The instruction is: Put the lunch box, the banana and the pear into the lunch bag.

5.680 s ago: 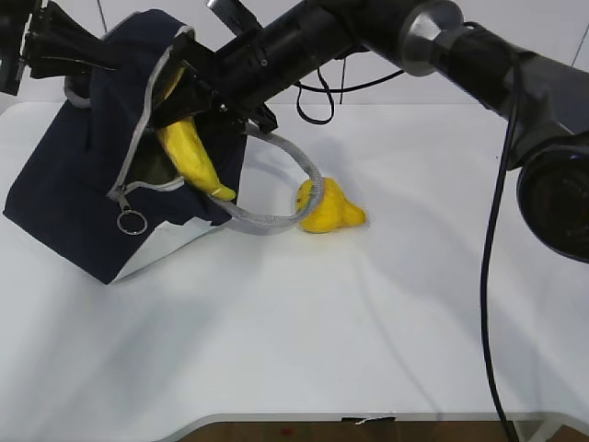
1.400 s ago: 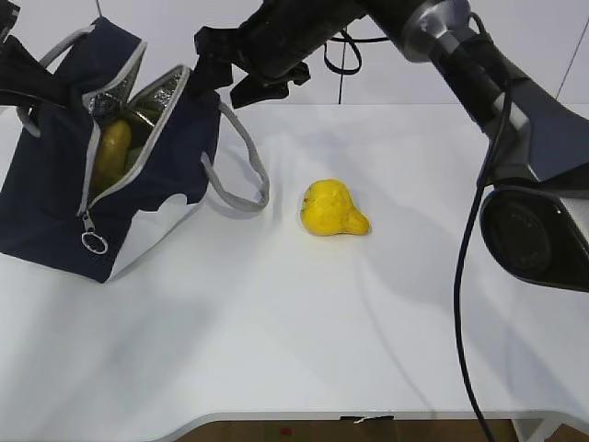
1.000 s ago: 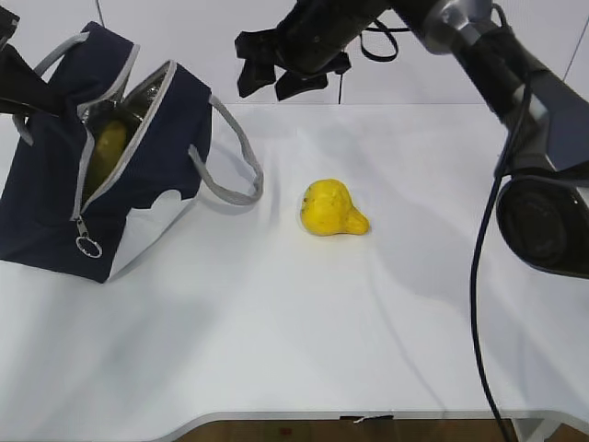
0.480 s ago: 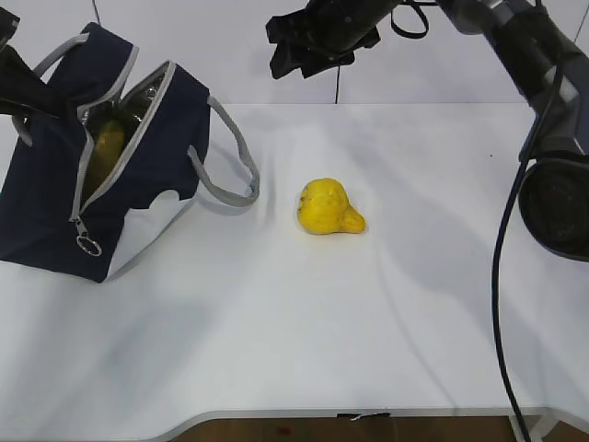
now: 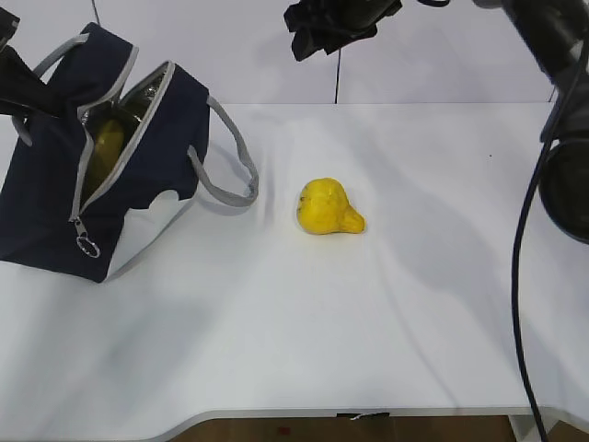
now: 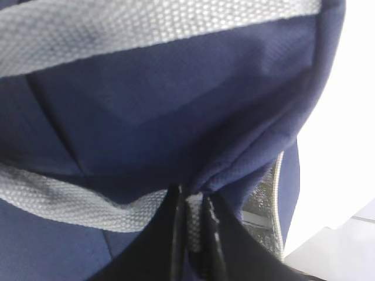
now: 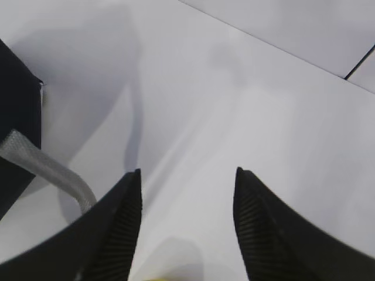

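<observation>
At the left of the exterior view the bag (image 5: 92, 175) stands tilted on the white worktop (image 5: 304, 341), its zipper open and the silvery lining showing in the mouth. The banana (image 5: 107, 145) sits inside, its yellow side visible through the gap. The lunch box cannot be made out. One grey handle (image 5: 232, 157) loops out to the right of the bag and droops onto the worktop; the ring pull (image 5: 88, 247) hangs at the low end of the zipper.

The left gripper (image 6: 193, 225) is at the bag's upper left edge, its jaws clenched on the grey webbing and navy fabric at the rim.

The pear (image 5: 329, 208) lies on its side near the middle of the worktop, apart from the bag and its handle.

At the top of the frame, right of centre, the right gripper (image 5: 327, 23) hangs in the air above the worktop, its jaws released and holding nothing.
</observation>
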Robot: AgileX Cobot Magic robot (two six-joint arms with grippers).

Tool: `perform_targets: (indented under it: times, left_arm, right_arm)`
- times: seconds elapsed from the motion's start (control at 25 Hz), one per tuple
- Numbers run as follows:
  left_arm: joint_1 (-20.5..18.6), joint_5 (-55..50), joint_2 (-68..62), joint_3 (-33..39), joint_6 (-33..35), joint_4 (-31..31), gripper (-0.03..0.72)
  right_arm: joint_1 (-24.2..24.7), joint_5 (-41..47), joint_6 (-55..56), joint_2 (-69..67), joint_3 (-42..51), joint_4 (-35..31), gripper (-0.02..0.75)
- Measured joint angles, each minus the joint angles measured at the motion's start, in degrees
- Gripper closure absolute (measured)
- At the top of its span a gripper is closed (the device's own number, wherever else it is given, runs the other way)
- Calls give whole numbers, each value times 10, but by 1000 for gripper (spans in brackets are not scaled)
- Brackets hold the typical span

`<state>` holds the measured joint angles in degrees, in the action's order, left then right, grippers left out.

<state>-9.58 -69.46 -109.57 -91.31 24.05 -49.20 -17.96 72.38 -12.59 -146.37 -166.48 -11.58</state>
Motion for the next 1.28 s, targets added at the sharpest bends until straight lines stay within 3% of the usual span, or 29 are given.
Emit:
perform_targets:
  times: [0.2,0.84,1.04,1.28]
  left_arm:
    - [0,0,0,0,0,0,667]
    - [0,-1,0,0,0,1,667]
    - [0,-1,0,0,0,1,667]
    - [0,-1,0,0,0,1,667]
  right_arm:
    - [0,0,-1,60,85,4,330]
    - [0,0,-16,368,528,22,330]
    - [0,-1,-17,422,585,23,330]
    - [0,-1,-13,447,591,25,330]
